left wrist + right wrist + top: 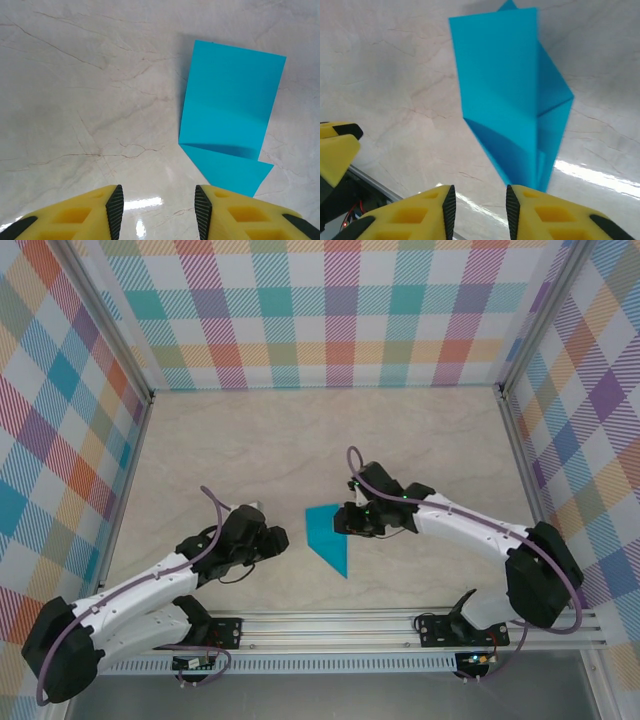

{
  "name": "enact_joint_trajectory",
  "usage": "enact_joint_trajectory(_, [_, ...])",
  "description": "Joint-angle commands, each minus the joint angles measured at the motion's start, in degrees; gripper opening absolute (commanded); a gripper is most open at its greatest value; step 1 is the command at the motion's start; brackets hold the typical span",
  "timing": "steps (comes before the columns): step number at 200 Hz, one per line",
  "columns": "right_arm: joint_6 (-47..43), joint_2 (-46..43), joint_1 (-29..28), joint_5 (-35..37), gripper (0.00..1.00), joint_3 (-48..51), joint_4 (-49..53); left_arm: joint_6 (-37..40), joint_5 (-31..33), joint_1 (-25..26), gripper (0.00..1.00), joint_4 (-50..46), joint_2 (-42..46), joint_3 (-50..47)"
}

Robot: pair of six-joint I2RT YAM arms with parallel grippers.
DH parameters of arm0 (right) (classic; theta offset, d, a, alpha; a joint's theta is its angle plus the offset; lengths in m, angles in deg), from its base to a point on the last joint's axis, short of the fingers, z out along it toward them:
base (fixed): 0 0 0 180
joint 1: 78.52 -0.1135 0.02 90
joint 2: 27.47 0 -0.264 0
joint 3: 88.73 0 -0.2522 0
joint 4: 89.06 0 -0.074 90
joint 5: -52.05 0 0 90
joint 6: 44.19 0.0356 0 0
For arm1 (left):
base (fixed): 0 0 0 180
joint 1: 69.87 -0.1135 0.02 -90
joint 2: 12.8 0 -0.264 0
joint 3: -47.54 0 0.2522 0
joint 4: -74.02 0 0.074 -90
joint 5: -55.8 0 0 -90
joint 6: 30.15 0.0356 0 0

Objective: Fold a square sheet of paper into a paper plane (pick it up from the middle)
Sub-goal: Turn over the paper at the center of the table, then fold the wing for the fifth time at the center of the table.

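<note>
Ahead and left of the left fingers [114,210] it's all bare bench [75,100], loads of room to slide through. Ahead-right, the half-folded paper [227,110] lies in the way, close by. The right fingers [449,210] have that same paper straight in front, one flap lifted off the bench. Off to their left the left fingers crowd in, with the metal rail [375,187] on the near side.

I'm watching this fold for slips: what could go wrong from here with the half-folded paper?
1. The square sheet of paper has a folded flap that seems to lift off the table; it may spring open.
2. The table looks glossy, so the sheet could slide if the right gripper pushes its edge.
3. The left gripper, open, is close by; the two could bump.
</note>
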Motion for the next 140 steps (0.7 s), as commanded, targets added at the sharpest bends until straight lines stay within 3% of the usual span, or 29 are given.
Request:
enact_joint_trajectory(1, [0.9,-1.7,0.8,-10.9,0.20,5.0,-11.3,0.0,-3.5,-0.8,0.45,4.8,-2.9,0.5])
enact_joint_trajectory(24, [1.0,-1.0,0.8,-15.5,0.12,7.4,-14.8,-0.2,-5.9,-0.7,0.45,6.9,-6.8,1.7])
enact_joint_trajectory(140, [-0.5,11.5,3.1,-17.7,0.11,8.5,-19.7,-2.0,-10.9,-0.7,0.47,11.7,-16.5,3.5])
